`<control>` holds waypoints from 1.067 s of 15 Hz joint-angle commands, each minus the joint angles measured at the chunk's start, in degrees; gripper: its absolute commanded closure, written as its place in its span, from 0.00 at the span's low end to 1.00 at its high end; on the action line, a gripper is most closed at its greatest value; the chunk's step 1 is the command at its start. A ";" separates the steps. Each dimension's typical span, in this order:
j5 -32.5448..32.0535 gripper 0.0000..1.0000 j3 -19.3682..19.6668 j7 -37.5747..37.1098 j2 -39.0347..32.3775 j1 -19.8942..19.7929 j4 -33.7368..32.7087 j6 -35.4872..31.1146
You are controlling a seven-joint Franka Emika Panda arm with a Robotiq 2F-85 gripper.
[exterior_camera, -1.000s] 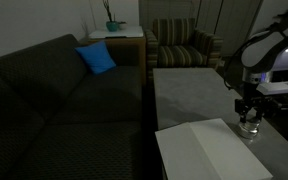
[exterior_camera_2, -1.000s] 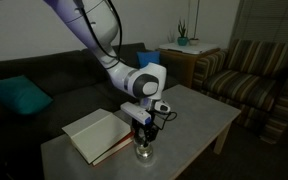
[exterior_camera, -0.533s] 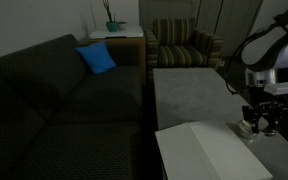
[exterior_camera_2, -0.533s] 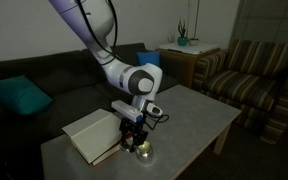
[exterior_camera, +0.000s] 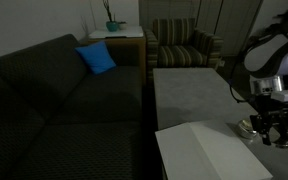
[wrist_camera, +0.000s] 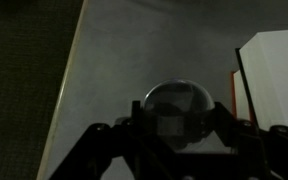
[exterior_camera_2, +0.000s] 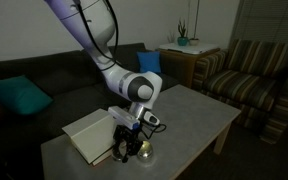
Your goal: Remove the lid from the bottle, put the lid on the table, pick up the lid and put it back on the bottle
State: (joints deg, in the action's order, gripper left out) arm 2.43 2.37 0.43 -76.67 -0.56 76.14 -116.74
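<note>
My claw (wrist_camera: 179,120) is clenched on the lid (wrist_camera: 177,104). In the wrist view the round, greyish cap sits squarely between my two dark fingers (wrist_camera: 134,118), with its top catching a dull sheen. The picture is too dim and soft to show whether any mark or lettering is on it.

The bottle (exterior_camera_2: 144,152) stands upright on the table (exterior_camera_2: 199,115), just beside my claw (exterior_camera_2: 124,154) and apart from it. In an exterior view it lies just to the right of my fingers. In an exterior view taken from elsewhere, the bottle (exterior_camera: 246,127) shows as a small glassy glint just left of my claw (exterior_camera: 276,134). It is too small for me to tell whether it bears a label.

My claw hangs low over the table (exterior_camera: 189,95). I cannot tell whether the lid touches the top.

A thick white book lies on the table near me, and its corner shows at the right of the wrist view (wrist_camera: 274,70).

Beyond the table are a dark sofa (exterior_camera: 54,90) with a blue cushion (exterior_camera: 97,58) and a striped armchair (exterior_camera: 182,45). Far back stands a small wooden side table (exterior_camera: 119,35) with a plant (exterior_camera: 112,18) on it.
</note>
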 commanded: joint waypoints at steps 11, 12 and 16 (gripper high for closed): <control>5.14 0.56 -1.62 -7.06 -8.07 -4.00 -3.90 -16.26; 5.11 0.56 -1.15 -8.61 -8.02 -3.45 -4.02 -16.64; 5.07 0.56 -0.62 -13.49 -7.79 -2.74 -4.13 -17.18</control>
State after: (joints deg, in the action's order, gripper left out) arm 6.41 1.20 -10.79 -84.46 -3.76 72.03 -132.97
